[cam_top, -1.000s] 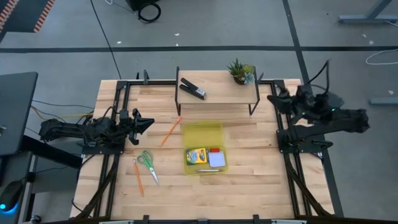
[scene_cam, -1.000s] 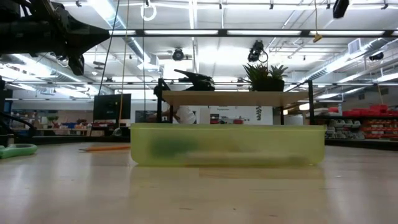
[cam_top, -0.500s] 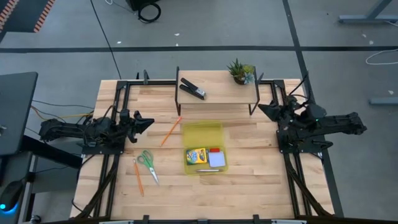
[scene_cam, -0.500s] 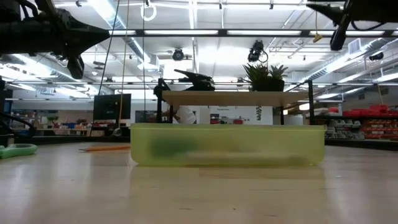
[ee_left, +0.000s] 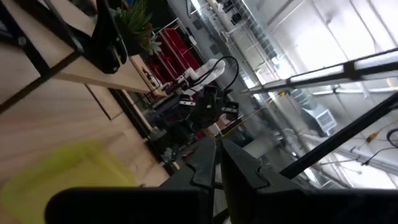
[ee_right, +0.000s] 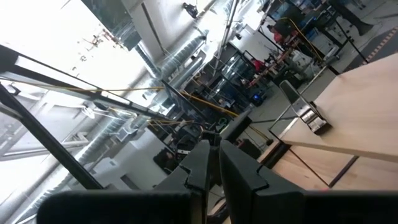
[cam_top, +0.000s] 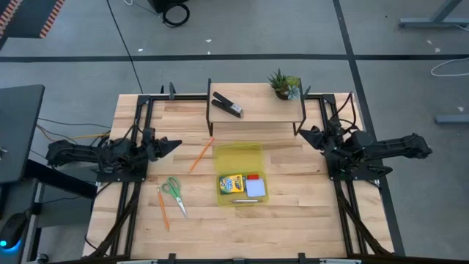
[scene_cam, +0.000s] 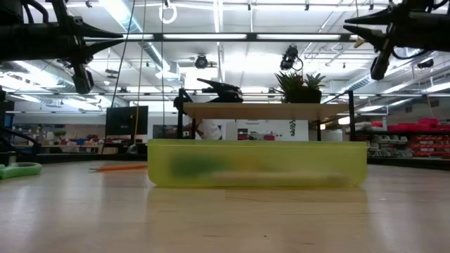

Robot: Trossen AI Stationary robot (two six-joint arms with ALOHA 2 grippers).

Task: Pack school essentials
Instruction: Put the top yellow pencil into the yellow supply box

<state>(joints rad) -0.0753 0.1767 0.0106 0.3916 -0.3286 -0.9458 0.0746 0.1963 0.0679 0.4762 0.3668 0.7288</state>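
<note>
A yellow-green translucent bin (cam_top: 239,155) stands mid-table and also shows in the low view (scene_cam: 256,163). In it lie the crayon box (cam_top: 231,182), the red eraser (cam_top: 253,177), the pale blue notepad (cam_top: 255,188) and the silver pen (cam_top: 244,200). The green-handled scissors (cam_top: 174,194) and two orange pencils (cam_top: 202,153) (cam_top: 163,207) lie flat on the table left of the bin. My left gripper (cam_top: 176,144) is shut and empty, raised above the table's left side. My right gripper (cam_top: 302,132) is shut and empty, raised at the right, pointing left toward the shelf's right end.
A low wooden shelf (cam_top: 256,110) at the table's far side carries a black stapler (cam_top: 227,105) and a small potted plant (cam_top: 283,84). Black frame rails (cam_top: 139,110) run along the left and right table edges. Bare wood lies near and right of the bin.
My right gripper has moved down, coming further into the low view. My left gripper has stayed in place and rolled about its own length. Nothing on the table has moved.
</note>
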